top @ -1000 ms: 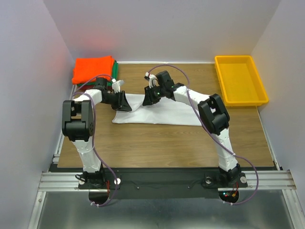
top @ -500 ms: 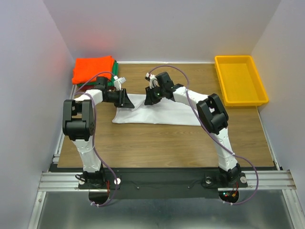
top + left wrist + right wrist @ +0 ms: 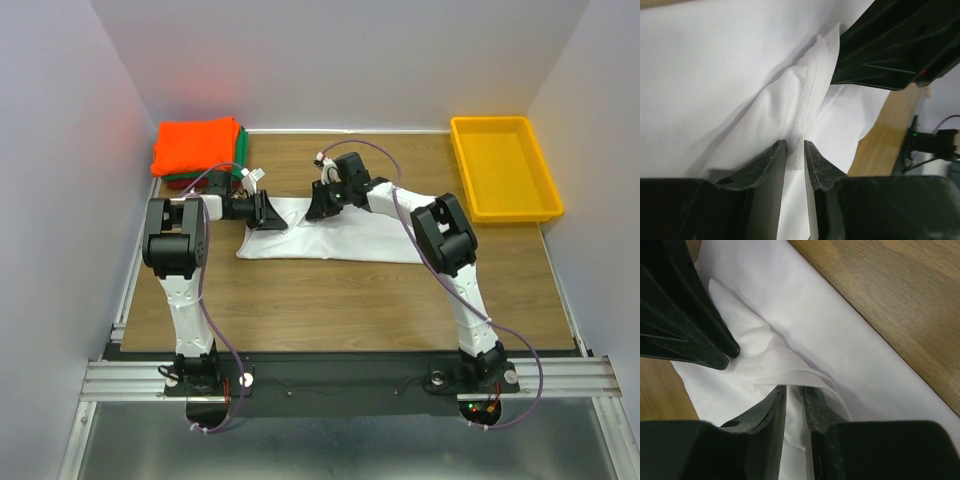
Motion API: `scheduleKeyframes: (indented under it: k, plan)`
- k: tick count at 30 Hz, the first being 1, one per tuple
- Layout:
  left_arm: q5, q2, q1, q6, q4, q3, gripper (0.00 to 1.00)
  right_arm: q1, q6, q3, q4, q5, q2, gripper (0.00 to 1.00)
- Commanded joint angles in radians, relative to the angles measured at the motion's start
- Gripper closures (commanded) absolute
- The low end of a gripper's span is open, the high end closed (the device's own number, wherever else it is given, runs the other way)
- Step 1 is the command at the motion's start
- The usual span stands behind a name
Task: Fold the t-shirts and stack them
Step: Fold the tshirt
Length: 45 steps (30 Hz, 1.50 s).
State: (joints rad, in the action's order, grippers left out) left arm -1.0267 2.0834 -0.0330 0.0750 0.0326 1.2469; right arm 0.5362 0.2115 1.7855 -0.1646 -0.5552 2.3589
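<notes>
The white t-shirt lay folded lengthwise at the centre of the bench. Towards its left end the left end effector and the right end effector each pinched a raised hem, fingers nearly together. An orange t-shirt topped the green t-shirt and the dark red t-shirt at 10 o'clock. The yellow tray sat at 2 o'clock, well apart from every shirt.

Yellow tray — far-right corner of wooden table.
</notes>
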Motion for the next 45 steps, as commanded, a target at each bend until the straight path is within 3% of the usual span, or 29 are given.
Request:
scheduleKeyframes:
  k: [1,7,12,14,17,21,26,27,34,39,45]
  plan:
    - [0.039,0.033,-0.005,0.029,-0.022,-0.032,0.67,-0.031,0.077,0.026,0.037,-0.063,0.031,0.75]
    - [0.08,0.037,-0.005,-0.001,0.019,-0.023,0.68,-0.07,0.187,0.018,0.046,-0.202,0.036,0.76]
    - [0.134,-0.063,-0.005,-0.069,0.094,0.034,0.67,-0.119,0.325,-0.006,0.112,-0.377,0.022,0.76]
    - [0.167,-0.103,-0.004,-0.115,0.128,0.061,0.66,-0.128,0.321,-0.015,0.111,-0.446,-0.016,0.75]
    - [0.233,-0.219,-0.005,-0.144,0.151,0.077,0.66,-0.137,0.289,-0.052,0.111,-0.482,-0.11,0.64]
    - [0.402,-0.293,-0.034,-0.21,0.235,0.077,0.66,-0.179,0.244,-0.144,0.088,-0.467,-0.248,0.63]
    - [0.601,-0.353,-0.109,-0.267,0.32,0.023,0.67,-0.277,-0.078,-0.205,-0.229,-0.245,-0.381,0.64]
    - [0.62,-0.362,-0.119,-0.27,0.331,0.019,0.67,-0.28,-0.168,-0.228,-0.28,-0.122,-0.441,0.65]
    - [0.721,-0.352,-0.197,-0.307,0.389,-0.001,0.66,-0.286,-0.457,-0.449,-0.363,0.317,-0.555,0.68]
    - [0.815,-0.275,-0.232,-0.302,0.398,0.009,0.66,-0.288,-0.537,-0.554,-0.374,0.463,-0.544,0.7]
    - [0.883,-0.134,-0.243,-0.356,0.429,0.123,0.69,-0.282,-0.604,-0.663,-0.476,0.457,-0.533,0.72]
